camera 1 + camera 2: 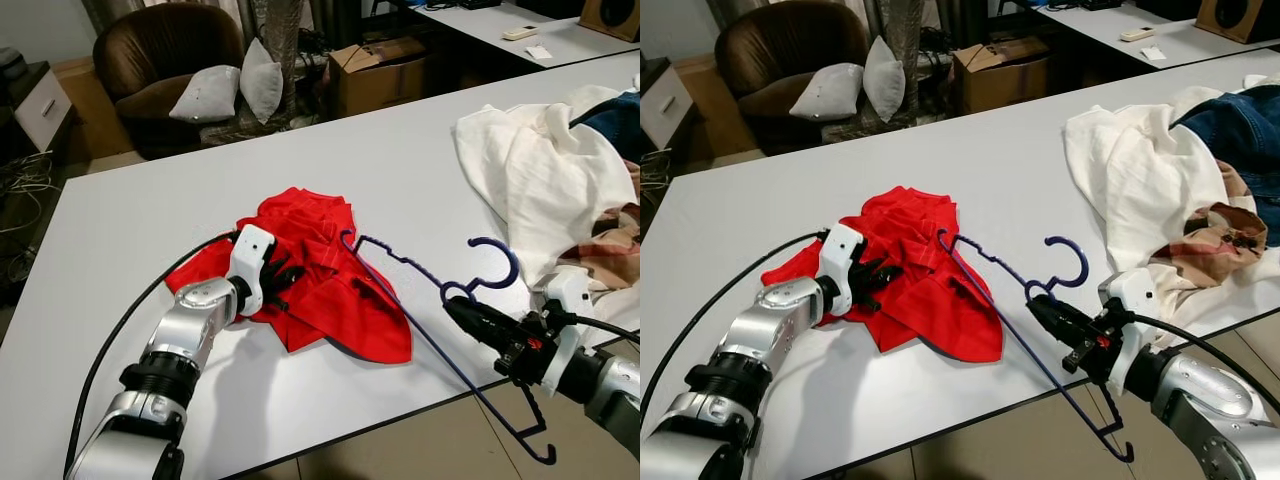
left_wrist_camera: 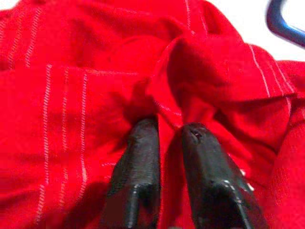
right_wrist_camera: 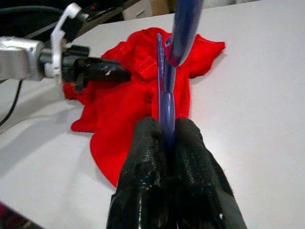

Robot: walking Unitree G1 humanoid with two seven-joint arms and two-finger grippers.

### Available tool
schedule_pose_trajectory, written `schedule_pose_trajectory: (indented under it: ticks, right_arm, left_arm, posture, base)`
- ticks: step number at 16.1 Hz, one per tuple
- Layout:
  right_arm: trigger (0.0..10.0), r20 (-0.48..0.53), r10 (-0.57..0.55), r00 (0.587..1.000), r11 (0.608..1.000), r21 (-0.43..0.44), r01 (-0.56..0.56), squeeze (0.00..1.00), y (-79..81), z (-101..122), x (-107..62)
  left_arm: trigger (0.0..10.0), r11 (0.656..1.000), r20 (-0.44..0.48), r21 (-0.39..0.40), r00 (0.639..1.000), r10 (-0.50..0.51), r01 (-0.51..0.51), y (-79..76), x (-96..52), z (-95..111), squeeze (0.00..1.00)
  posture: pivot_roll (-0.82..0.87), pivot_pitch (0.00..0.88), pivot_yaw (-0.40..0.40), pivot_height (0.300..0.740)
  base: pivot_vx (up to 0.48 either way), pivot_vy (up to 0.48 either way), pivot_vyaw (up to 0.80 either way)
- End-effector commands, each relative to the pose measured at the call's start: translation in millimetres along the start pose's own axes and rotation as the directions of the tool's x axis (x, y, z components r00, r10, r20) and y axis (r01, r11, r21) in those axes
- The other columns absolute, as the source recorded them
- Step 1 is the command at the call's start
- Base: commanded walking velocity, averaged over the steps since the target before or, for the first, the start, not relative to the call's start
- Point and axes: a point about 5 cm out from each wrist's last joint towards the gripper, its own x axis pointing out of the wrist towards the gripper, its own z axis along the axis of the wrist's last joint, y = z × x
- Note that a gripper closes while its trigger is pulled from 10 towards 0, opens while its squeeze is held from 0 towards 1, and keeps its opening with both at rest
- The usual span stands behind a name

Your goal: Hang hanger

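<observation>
A crumpled red garment (image 1: 335,295) lies in the middle of the white table (image 1: 150,210). My left gripper (image 1: 288,280) rests on its left part, and its fingers (image 2: 138,157) are shut on a fold of the red cloth. A thin blue hanger (image 3: 185,28) lies tilted beside the garment. One of its arms reaches over the red cloth and the other hangs past the table's front edge. My right gripper (image 1: 452,305) is shut on the hanger's neck, just below the hook (image 1: 516,262).
White cloth (image 1: 540,170), jeans (image 1: 615,120) and a patterned fabric (image 1: 610,240) are piled at the table's right. A black cable (image 1: 130,320) runs along my left arm. Beyond the table stand a brown armchair (image 1: 150,50) with cushions and a cardboard box (image 1: 375,65).
</observation>
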Motion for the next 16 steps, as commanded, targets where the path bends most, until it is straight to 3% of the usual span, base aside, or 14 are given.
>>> schedule_pose_trajectory:
  ticks: [1,9,12,15,16]
  right_arm:
    - [10.0,0.01,0.033,0.999,0.999,-0.013,-0.033,0.0,3.4,4,-0.5]
    - [10.0,-0.022,0.105,0.994,0.994,-0.021,-0.105,0.0,2.2,5,-3.8]
    - [10.0,-0.033,0.133,0.991,0.991,-0.012,-0.134,0.0,4.0,5,-1.5]
    - [10.0,-0.035,0.153,0.988,0.988,-0.01,-0.153,0.0,3.5,5,2.6]
    - [10.0,-0.039,0.154,0.987,0.988,-0.01,-0.154,0.0,0.8,5,8.3]
  left_arm:
    - [0.0,0.999,-0.002,-0.013,0.999,0.036,-0.036,6.9,-2.4,1,0.0]
    - [0.0,0.997,0.013,0.014,0.997,0.072,-0.072,21.4,-9.7,9,0.0]
    - [0.0,0.999,0.025,0.033,1.0,0.018,-0.019,19.2,-11.6,15,0.0]
    - [0.0,0.989,0.065,0.137,0.996,-0.069,0.059,18.3,-20.1,38,0.0]
    - [0.0,0.967,0.056,0.242,0.993,-0.101,0.085,20.4,-31.5,61,0.0]
  posture:
    - [-0.15,0.0,0.139,0.74]
    - [-0.14,0.0,0.13,0.74]
    - [-0.14,0.0,0.124,0.74]
    - [-0.13,0.0,0.113,0.74]
    - [-0.12,0.0,0.097,0.74]
  base:
    - [0.0,0.0,0.0]
    - [0.0,0.0,0.0]
    - [0.0,0.0,0.0]
    - [0.0,0.0,0.0]
    - [0.0,0.0,0.0]
